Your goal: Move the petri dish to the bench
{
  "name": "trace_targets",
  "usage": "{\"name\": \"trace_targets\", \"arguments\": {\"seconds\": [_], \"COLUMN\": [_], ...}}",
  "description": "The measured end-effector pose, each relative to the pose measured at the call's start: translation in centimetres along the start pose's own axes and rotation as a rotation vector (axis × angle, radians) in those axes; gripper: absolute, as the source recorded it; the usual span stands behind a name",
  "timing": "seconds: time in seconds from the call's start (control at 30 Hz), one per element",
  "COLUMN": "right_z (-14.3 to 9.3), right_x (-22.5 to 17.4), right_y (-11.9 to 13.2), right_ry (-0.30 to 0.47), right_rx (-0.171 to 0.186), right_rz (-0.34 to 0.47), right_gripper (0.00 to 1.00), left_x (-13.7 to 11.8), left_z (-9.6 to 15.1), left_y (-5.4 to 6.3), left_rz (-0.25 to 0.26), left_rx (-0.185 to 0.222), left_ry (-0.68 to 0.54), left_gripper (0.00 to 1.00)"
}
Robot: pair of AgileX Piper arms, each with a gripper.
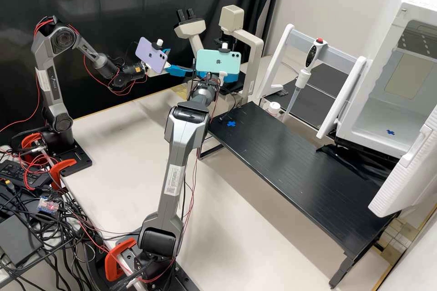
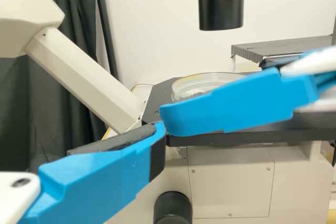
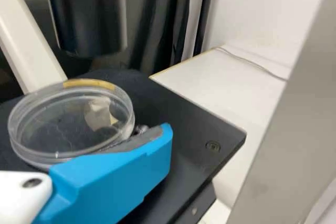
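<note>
You have the clear round petri dish (image 3: 65, 116) lying flat on the black microscope stage (image 3: 202, 148), under the black cylindrical lens housing (image 3: 86, 11). Your right gripper (image 2: 212, 95), blue-fingered on white mounts, stands with fingers apart; its nearer finger (image 3: 113, 182) lies alongside the dish's rim, grey pad towards it, though you can't tell whether they touch. I judge this hand the nearer, and the dish's width across the fingers as what counts: bring the rim between both pads before you close. Your left gripper (image 1: 181, 62) is also spread, off to the stage's other side; mind its tip near the right one's. The slatted black bench (image 1: 296, 163) lies to the right of the stage.
</note>
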Motion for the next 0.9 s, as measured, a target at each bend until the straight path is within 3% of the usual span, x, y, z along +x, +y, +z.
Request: {"name": "trace_targets", "arguments": {"seconds": [0.37,0.67,0.9], "right_z": [1.2,0.4,0.1], "right_x": [-0.2,-0.9,-0.9], "right_y": [-1.4,-3.5,-3.6], "right_ry": [0.018,0.055,0.060], "right_rx": [0.013,0.001,0.001], "right_rz": [0.089,0.098,0.097], "right_gripper": [1.00,1.00,1.00], "left_x": [0.0,0.0,0.0], "left_z": [0.0,0.0,0.0], "left_y": [0.0,0.0,0.0], "left_rz": [0.000,0.000,0.000], "left_rx": [0.000,0.000,0.000], "left_ry": [0.000,0.000,0.000], "left_gripper": [1.00,1.00,1.00]}}
